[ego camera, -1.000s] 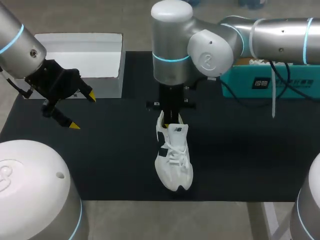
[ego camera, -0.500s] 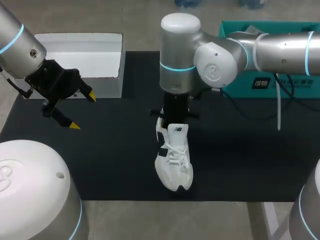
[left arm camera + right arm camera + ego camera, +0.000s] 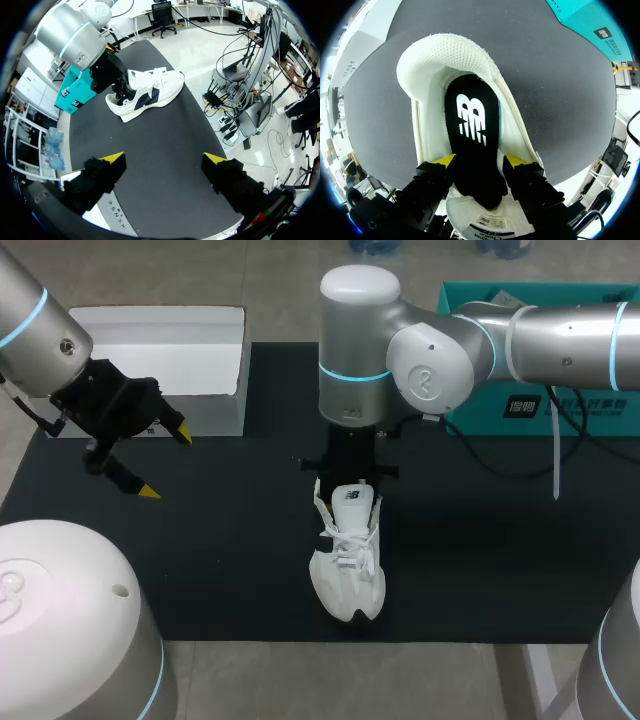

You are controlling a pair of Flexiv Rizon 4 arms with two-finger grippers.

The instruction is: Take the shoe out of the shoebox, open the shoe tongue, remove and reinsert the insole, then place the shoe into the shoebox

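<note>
Midway along the table (image 3: pixel 500 550), near its front edge, stands the white shoe (image 3: pixel 347 565), toe pointing frontward. The right gripper (image 3: pixel 479 161) is inside its heel opening, opening, its fingers either side of the black insole (image 3: pixel 471 125). The left gripper (image 3: pixel 165 462) hangs wide open near the left edge, beside a white box (image 3: pixel 160 340).

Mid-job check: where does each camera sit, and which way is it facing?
Head: above and behind, looking down on the table; left arm and right arm show, shoe mid-table.
Left wrist: looks past its open left gripper across the table to the shoe and right arm.
Right wrist: looks down into the shoe; right gripper partly open over the insole.
Shared: all three show the shoe.
</note>
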